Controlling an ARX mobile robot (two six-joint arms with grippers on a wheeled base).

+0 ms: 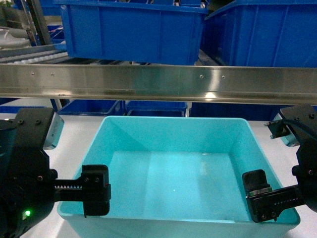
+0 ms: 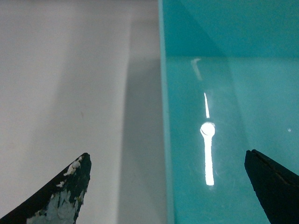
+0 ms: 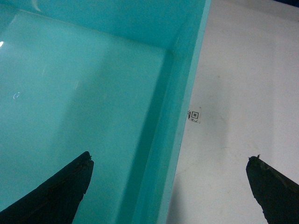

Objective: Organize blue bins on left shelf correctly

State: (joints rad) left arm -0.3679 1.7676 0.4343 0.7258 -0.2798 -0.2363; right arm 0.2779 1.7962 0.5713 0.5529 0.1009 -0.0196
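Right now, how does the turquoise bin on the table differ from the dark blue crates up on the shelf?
The turquoise bin is pale with smooth sloped walls; the dark blue crates are deep blue. The bin sits on the white table below the steel beam; the crates sit above it. The bin shows empty; the crates' insides are hidden. Both are rectangular plastic tubs.

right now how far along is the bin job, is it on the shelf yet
Not yet. The turquoise bin sits empty on the white table, below the steel shelf beam. In hand: the left gripper and right gripper are open, each straddling a side wall, neither clamped. Left: grip, lift, and place it on the shelf.
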